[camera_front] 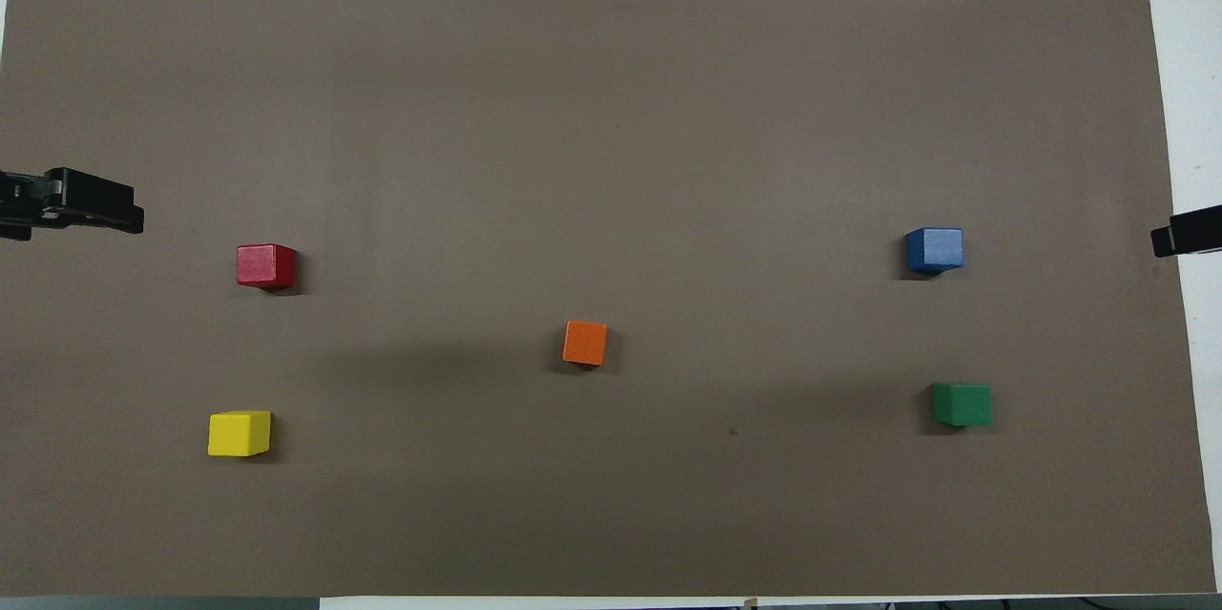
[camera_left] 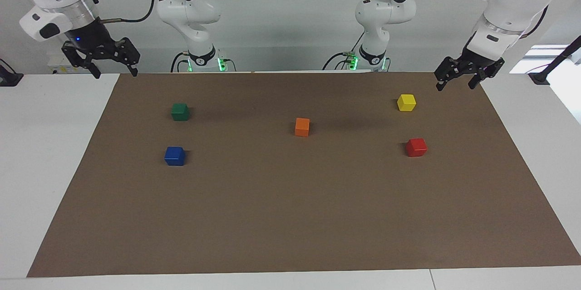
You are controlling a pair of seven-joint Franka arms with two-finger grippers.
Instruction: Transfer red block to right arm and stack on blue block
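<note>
- Red block (camera_left: 416, 147) sits flat on the brown mat (camera_left: 290, 217), toward the left arm's end of the table, untouched; the yellow block (camera_left: 406, 102) lies nearer to the robots than it.
- Left claw (camera_left: 458, 80) hangs in the air over the mat's side, about midway between front and back, fingers spread wide with nothing between them. The red block lies well apart from it, out toward the middle of the mat and lower than the fingertips.
- Right claw (camera_left: 114, 71), on the arm with the small blue wrist light, waits over the mat's other side, about midway between front and back, also spread wide and empty.
- Blue block (camera_left: 174, 155) rests on the mat toward the right arm's end, well apart from the right claw, with the green block (camera_left: 180, 111) between it and the robots. An orange block (camera_left: 302, 126) sits mid-mat.
- Judged from this, no step is done yet: the first pick-up is the one in hand.
- The next move likely calls for the left claw to travel out over the red block, square its open fingers to two flat faces, and descend.
</note>
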